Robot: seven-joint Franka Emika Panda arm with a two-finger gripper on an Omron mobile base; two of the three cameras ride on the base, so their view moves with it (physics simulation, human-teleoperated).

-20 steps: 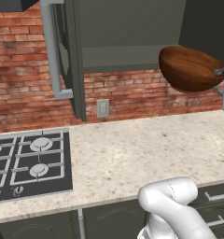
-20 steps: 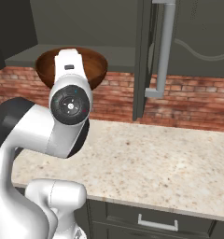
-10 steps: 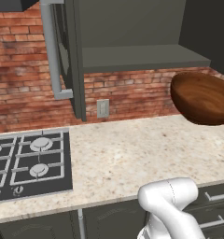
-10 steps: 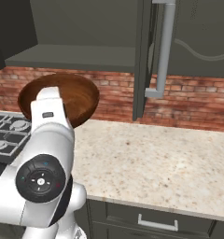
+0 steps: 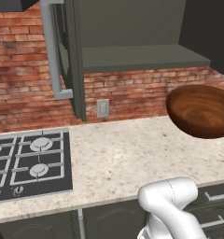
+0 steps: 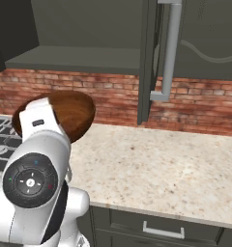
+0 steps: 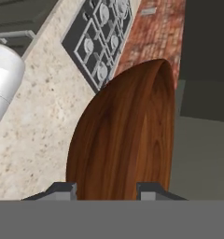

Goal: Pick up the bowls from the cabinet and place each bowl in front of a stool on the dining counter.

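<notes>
A round, deep, glossy reddish-brown wooden bowl [image 5: 201, 111] is seen held in the air above the beige speckled stone surface [image 5: 132, 156], to the right of the black gas hob [image 5: 29, 164]. The end effector [image 7: 106, 189] is closed on the bowl's wall, one finger at each side. The dark grey wall cabinet [image 5: 137, 56] is seen open above, its grey shelf beyond the bowl.
</notes>
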